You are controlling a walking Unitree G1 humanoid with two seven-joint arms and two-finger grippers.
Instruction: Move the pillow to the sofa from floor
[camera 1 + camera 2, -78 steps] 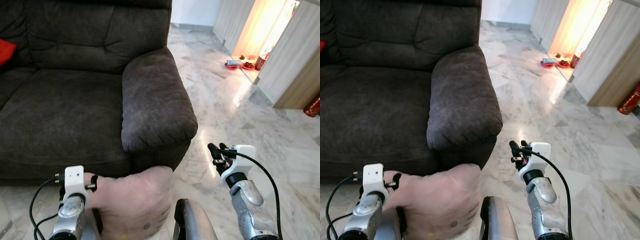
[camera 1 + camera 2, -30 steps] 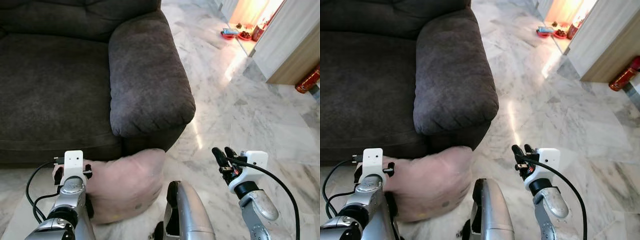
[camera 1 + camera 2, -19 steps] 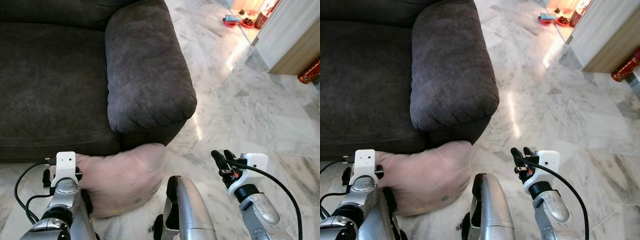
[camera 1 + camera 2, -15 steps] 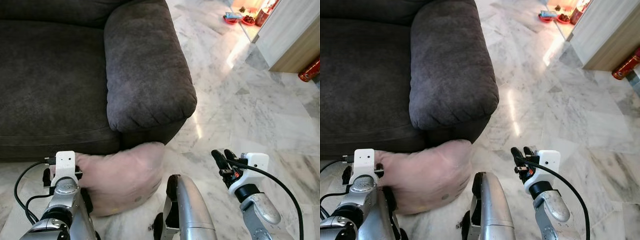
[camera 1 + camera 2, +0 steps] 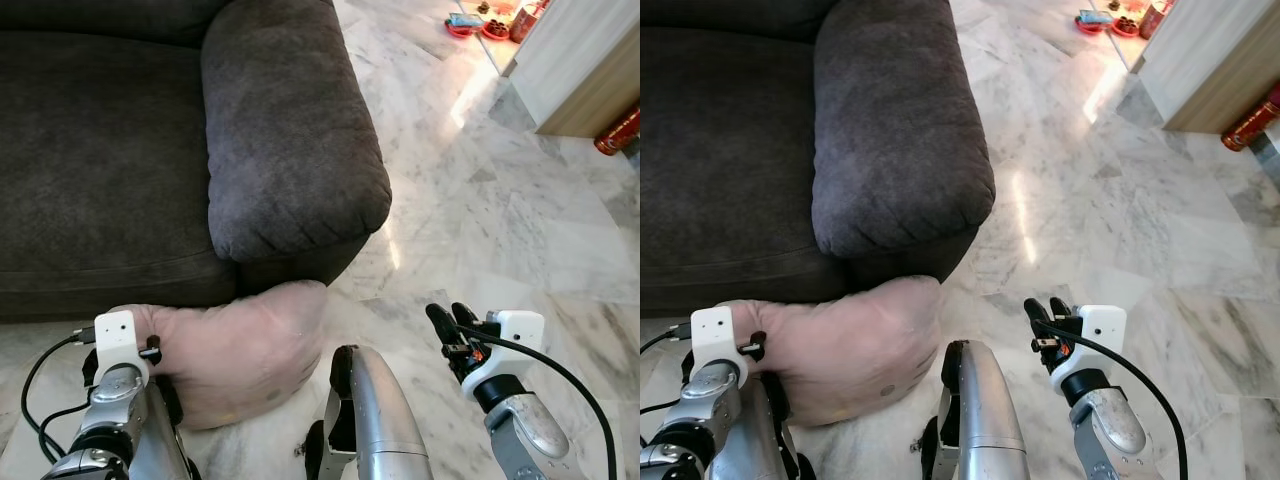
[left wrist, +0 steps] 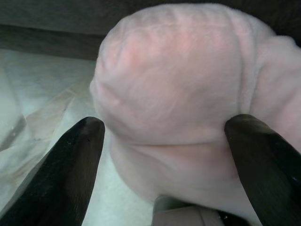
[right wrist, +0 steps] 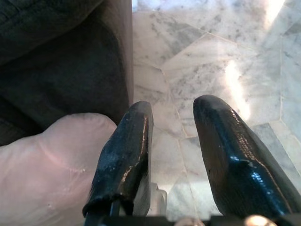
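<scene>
A pale pink pillow lies on the marble floor, pushed against the front of the dark grey sofa below its armrest. My left gripper is open wide at the pillow's near left end. One black finger presses the fabric, the other finger stands off it over the floor. The left wrist's white camera block sits just left of the pillow. My right gripper hovers over bare floor to the pillow's right, open with nothing between its fingers.
The sofa seat lies beyond the pillow, its armrest overhanging it. Open marble floor spreads to the right. A wooden cabinet, a red cylinder and small bowls stand far right. My silver body part is low centre.
The camera has tilted down and moved closer to the sofa front. My left wrist has sunk slightly lower beside the pillow. The pillow stays on the floor.
</scene>
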